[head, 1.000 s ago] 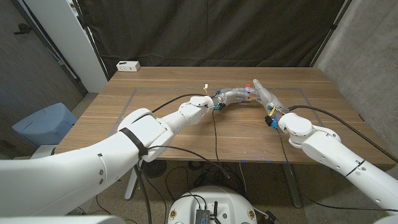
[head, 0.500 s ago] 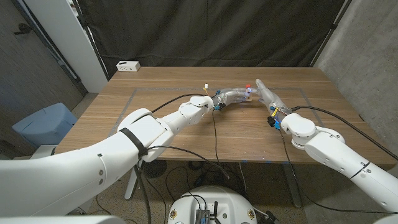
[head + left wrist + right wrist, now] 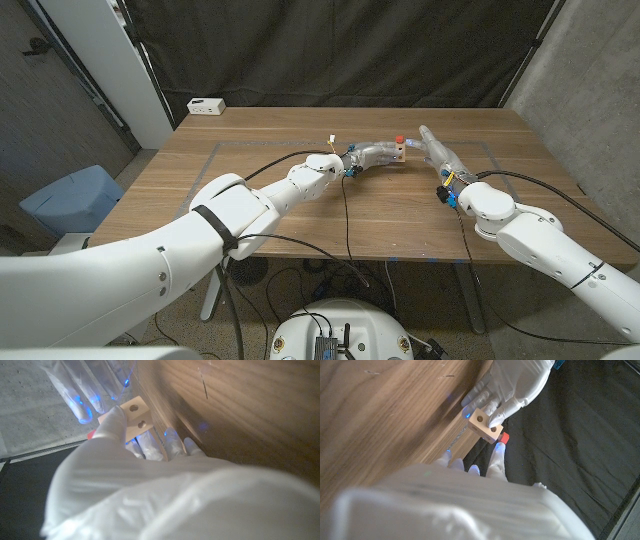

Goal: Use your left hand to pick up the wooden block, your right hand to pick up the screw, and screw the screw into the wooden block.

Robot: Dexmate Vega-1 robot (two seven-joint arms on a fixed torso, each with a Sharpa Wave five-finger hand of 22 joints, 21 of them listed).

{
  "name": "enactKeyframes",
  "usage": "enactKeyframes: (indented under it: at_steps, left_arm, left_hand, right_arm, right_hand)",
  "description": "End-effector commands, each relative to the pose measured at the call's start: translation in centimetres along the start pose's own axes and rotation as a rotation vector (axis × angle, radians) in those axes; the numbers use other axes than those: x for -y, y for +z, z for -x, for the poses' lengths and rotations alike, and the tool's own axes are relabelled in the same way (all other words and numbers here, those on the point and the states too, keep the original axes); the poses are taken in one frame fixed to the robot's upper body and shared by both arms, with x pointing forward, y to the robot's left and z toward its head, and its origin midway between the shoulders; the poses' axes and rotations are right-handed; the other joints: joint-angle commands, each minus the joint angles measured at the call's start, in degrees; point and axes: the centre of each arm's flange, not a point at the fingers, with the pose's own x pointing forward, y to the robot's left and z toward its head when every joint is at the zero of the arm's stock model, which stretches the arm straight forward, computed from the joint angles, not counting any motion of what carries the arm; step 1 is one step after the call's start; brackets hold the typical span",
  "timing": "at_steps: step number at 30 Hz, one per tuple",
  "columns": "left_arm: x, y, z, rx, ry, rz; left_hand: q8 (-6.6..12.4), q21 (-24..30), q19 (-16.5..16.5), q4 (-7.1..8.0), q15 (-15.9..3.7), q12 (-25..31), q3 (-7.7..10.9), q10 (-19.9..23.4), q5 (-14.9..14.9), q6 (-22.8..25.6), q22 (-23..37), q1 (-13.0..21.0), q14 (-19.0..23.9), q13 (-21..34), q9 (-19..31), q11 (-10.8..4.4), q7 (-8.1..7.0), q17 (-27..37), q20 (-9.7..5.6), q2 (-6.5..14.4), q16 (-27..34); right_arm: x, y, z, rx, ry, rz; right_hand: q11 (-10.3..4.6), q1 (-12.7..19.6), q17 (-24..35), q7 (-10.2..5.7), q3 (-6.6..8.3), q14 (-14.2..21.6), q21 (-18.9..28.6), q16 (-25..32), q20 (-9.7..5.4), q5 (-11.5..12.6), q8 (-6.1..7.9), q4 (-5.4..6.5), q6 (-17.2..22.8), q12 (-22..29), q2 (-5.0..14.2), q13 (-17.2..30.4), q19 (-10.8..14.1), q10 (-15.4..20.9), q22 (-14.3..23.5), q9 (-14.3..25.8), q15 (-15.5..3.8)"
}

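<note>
The screw is hard to make out: a small red piece [image 3: 399,138] pokes up at the top of the small pale wooden block with round holes [image 3: 400,151], and the right wrist view shows it as a red cap [image 3: 504,438] stuck at the block's [image 3: 485,425] far end, but its metal part cannot be seen. The left hand in its see-through white glove [image 3: 375,155] holds the block up over the brown wooden table [image 3: 250,180], near the table's middle and toward the back. In the left wrist view its fingers [image 3: 116,422] wrap the block [image 3: 134,417]. The right hand [image 3: 435,150] is just beside the block, not touching it, fingers stretched out straight and holding nothing. A small white box [image 3: 206,105] sits at the table's far left corner.
</note>
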Motion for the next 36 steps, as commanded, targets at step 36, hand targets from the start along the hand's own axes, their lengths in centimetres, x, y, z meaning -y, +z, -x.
enactKeyframes:
  at_steps: [36]
  left_arm:
    - [0.5, 0.0, -0.1, 0.017, -0.017, -0.008]
  left_hand:
    - [0.45, 0.38, 0.09, 0.2, -3.37, 0.39, 0.05, 0.37, 0.46, 2.6, 0.25, 0.05, 0.44, 0.31, 0.26, 0.07, 1.94, 0.22, 0.1, 0.62, 0.25]
  right_arm:
    - [1.0, 0.3, -2.9, 0.032, 0.027, -0.006]
  right_hand:
    - [0.59, 0.24, 0.12, -0.83, 0.06, -8.94, 0.05, -0.3, 0.54, 0.18, -0.41, -0.02, -2.48, -0.25, 1.46, 0.02, -0.28, -4.64, -0.01, -0.03, 0.5]
